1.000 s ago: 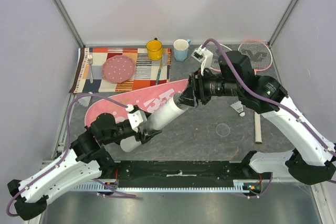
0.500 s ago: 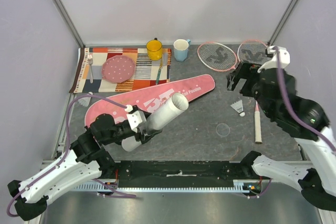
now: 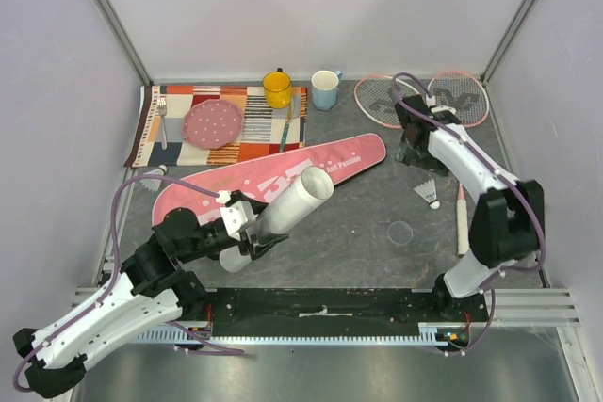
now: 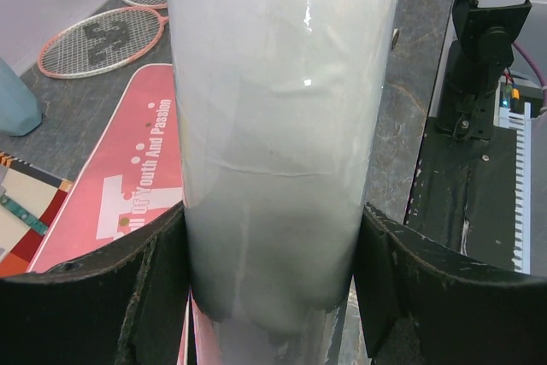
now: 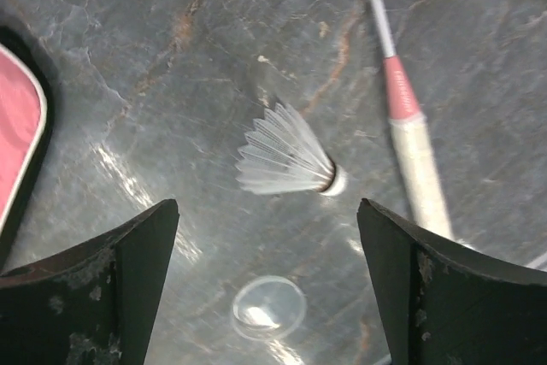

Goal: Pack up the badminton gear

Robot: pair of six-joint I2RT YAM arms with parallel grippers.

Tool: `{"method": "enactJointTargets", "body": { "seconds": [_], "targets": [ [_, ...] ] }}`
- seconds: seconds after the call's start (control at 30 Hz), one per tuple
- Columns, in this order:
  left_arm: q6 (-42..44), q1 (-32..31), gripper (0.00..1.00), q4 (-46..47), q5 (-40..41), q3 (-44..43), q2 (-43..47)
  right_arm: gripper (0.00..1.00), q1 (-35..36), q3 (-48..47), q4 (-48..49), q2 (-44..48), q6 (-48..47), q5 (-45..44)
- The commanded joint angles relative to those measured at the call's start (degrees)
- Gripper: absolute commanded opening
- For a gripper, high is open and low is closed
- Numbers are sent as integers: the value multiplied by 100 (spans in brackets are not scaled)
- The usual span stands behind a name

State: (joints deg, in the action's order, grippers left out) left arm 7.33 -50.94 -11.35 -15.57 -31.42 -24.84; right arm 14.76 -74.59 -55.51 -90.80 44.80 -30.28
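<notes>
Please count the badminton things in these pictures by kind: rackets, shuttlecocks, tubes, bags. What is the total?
Rackets: 2
Shuttlecocks: 2
Tube: 1
Bag: 1
Total: 6

Left tool (image 4: pixel 273 292) clamps the tube (image 4: pixel 282 108); right tool (image 5: pixel 269 284) spread wide.

Left gripper (image 3: pixel 252 234) clamped on white tube (image 3: pixel 294 202) near its closed end, tube angled up-right across pink bag (image 3: pixel 350 154). Right gripper (image 3: pixel 409 150) hangs just off the bag's tip, near shuttlecock (image 3: pixel 431 196). Rackets (image 3: pixel 384 103) side by side, back right.
</notes>
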Motion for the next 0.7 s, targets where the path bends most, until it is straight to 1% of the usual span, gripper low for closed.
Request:
{"method": "enactJointTargets", "body": {
  "seconds": [0.0, 0.03, 0.1, 0.13, 0.2, 0.27, 0.33, 0.57, 0.63, 0.67],
  "targets": [
    [-101, -4, 19, 468, -192, -48, 67, 89, -17, -364, -110, -744, 871, -109],
    [-109, -13, 19, 468, -200, -40, 93, 85, -17, -364, -127, -798, 1090, -231],
    [-109, -4, 19, 450, -209, -31, 128, 82, -17, -276, -101, -869, 1250, -355],
    [-109, -4, 19, 450, -209, -22, 181, 74, -17, -232, -92, -877, 1329, -503],
    [-100, -13, 19, 432, -201, 4, 208, 68, -17, -100, -57, -895, 1532, -619],
    [-109, -4, 20, 432, -201, 4, 243, 66, -17, -74, -48, -1035, 1576, -672],
    [-136, -4, 20, 432, -270, 4, 260, 62, -9, -39, -74, -1114, 1620, -654],
    [-136, -4, 20, 415, -262, 22, 322, 60, -26, 374, -31, -1247, 1848, -891],
    [-127, -4, 20, 415, -262, 31, 331, 56, -26, 436, -4, -1238, 1945, -935],
    [-118, -4, 20, 406, -271, 31, 322, 52, -26, 471, 5, -1247, 1945, -953]
  ]
}}
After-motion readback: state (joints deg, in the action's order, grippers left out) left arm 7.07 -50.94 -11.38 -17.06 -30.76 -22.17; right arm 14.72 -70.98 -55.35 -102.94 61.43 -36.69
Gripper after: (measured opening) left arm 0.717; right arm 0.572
